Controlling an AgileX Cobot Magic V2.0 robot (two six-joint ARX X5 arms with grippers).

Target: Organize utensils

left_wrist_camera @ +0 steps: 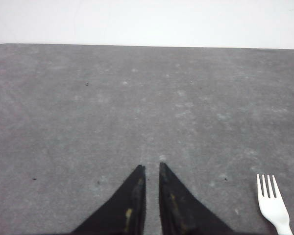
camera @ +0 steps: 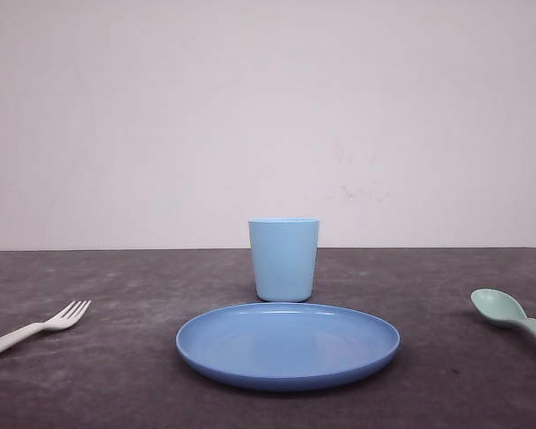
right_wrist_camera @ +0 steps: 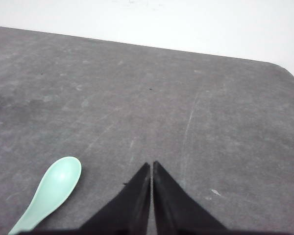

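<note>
The left gripper [left_wrist_camera: 152, 169] and right gripper [right_wrist_camera: 151, 165] are pressed nearly together, holding nothing. The white fork [camera: 36, 327] lies far left, the green spoon [camera: 511, 317] far right. Both look light, stiff and slippery; grab the handles. Blue plate [camera: 288, 368], then cup [camera: 284, 259] behind.

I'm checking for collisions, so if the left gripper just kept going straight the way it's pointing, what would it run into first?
Likely nothing: ahead of the left gripper, whose fingers sit almost together, lies bare grey table up to the far edge. The white fork lies off to one side of that line, though depth is hard to judge.
</note>
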